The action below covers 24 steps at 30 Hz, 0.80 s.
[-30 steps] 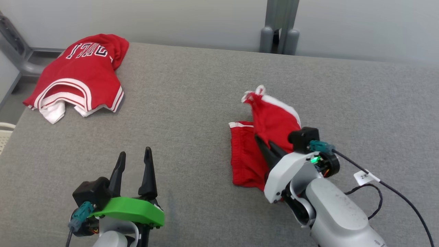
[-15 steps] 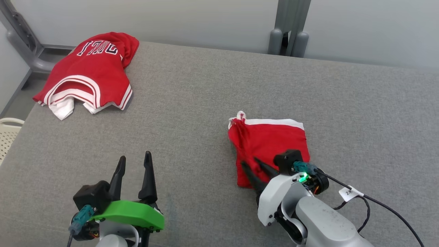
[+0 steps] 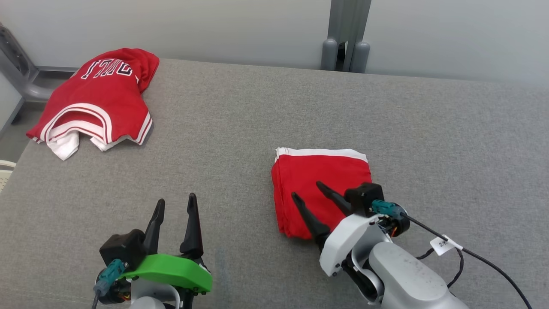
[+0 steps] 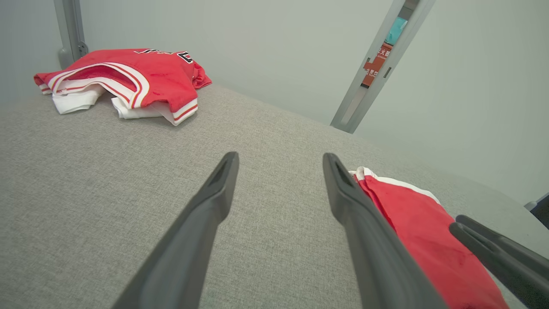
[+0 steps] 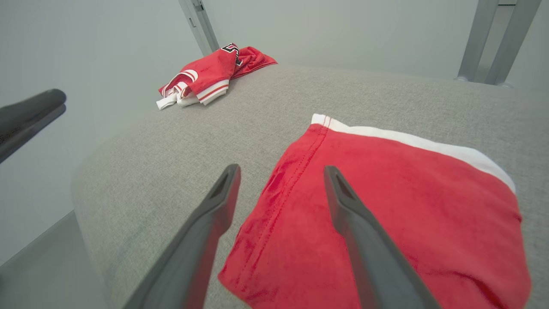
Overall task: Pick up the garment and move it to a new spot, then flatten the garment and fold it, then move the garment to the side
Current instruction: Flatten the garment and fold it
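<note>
Your right gripper (image 3: 306,189) is released, its fingers spread and holding nothing. The folded red shorts (image 3: 321,171) lie just beneath and ahead of its tips. Your left gripper (image 3: 176,198) is also released, above the grey table (image 3: 257,107), with a red jersey (image 3: 98,103) far ahead of it.

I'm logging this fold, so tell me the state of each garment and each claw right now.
Red shorts: folded flat, not gripped.
Red jersey: crumpled, unfolded, at the far left corner.
Left claw: open, empty.
Right claw: open, empty, poised over the shorts' near left corner.
</note>
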Available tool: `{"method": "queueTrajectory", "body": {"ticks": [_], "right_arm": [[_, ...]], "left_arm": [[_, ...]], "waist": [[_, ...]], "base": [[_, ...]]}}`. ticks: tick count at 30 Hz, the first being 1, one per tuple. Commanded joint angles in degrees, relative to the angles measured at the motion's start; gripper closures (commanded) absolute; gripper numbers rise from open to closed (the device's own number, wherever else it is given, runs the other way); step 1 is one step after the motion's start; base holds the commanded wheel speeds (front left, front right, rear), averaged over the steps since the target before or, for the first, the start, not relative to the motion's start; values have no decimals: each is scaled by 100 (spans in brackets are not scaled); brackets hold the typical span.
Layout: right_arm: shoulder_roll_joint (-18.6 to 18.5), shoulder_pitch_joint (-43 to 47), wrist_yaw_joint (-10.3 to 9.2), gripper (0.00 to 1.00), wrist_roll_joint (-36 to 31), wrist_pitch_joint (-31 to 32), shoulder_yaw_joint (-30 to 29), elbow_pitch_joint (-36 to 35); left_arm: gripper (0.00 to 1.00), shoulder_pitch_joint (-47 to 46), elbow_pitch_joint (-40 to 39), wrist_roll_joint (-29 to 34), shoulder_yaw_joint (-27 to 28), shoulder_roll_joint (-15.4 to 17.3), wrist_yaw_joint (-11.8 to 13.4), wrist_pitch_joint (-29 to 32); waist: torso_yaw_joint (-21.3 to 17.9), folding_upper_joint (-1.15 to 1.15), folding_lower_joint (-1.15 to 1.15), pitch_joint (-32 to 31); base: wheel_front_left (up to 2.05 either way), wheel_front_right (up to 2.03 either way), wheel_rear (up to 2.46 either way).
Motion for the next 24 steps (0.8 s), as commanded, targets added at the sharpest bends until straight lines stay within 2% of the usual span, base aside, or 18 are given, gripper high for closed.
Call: {"method": "queueTrajectory", "body": {"ticks": [1,6,12,18,24], "right_arm": [[-19,78,-8,0,-76,-56,-130,-33],[-18,170,-8,0,-420,-116,-699,-62],[-19,435,-8,0,-946,-207,-1652,-327],[-17,950,-8,0,-1454,-233,-2575,-958],[-17,1515,-8,0,-1798,-142,-3141,-1625]], "left_arm": [[0,88,0,-7,-4,-5,-5,-13],[0,86,6,4,-32,-34,-14,-13],[0,91,-24,62,-16,-19,-71,-13],[0,107,28,132,48,-60,-140,-11],[0,94,140,270,122,-128,-260,-10]], "waist": [[-16,0,0,-2],[-29,0,0,-16],[-88,0,0,-125],[-248,0,0,-283],[-392,0,0,-359]], "base": [[0,0,0],[0,0,0],[0,0,0],[0,0,0],[0,0,0]]}}
